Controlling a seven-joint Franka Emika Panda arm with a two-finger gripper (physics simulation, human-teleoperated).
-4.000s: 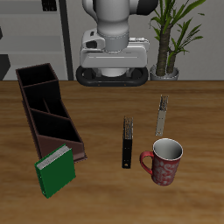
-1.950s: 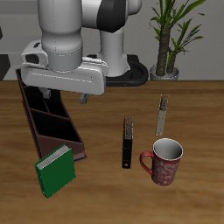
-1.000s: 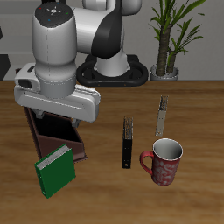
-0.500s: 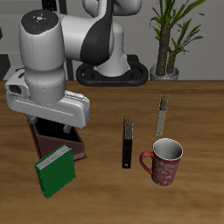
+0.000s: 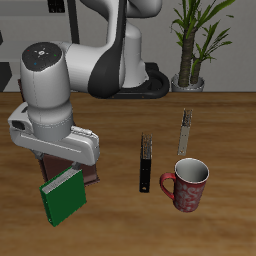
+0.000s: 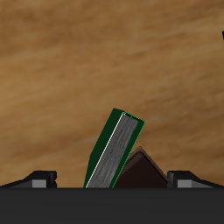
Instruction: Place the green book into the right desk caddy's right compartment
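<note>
Forward and downward describes my travel since four seconds ago: my arm has swung from the table's back to hang low over the near end of the right desk caddy (image 5: 92,176), most of which my wrist housing now covers in the exterior view. My gripper (image 5: 58,160) sits behind the green book (image 5: 62,194), not yet over it; whether its fingers are spread or closed I cannot tell, since the housing hides them from outside and the wrist view shows only two dark finger bases (image 6: 41,178) at the frame edge, nothing held between them.

The green book stands on the table (image 5: 220,225) near its front edge, leaning, touching or just beside the caddy's sloped end. From my gripper it lies just below, toward 6 o'clock in the exterior view. In the wrist view the green book (image 6: 115,149) shows its white page edges, tilted, with the caddy's dark pointed end (image 6: 140,168) just beside it.

Count: one green book, one caddy, one thin black book (image 5: 146,165), one slim beige book (image 5: 185,132), one red mug (image 5: 187,184), one potted plant (image 5: 195,40).

The black book stands upright at 3 o'clock from the green book, well apart; the mug sits beyond it, the beige book farther back. The right compartment is hidden behind my arm.
</note>
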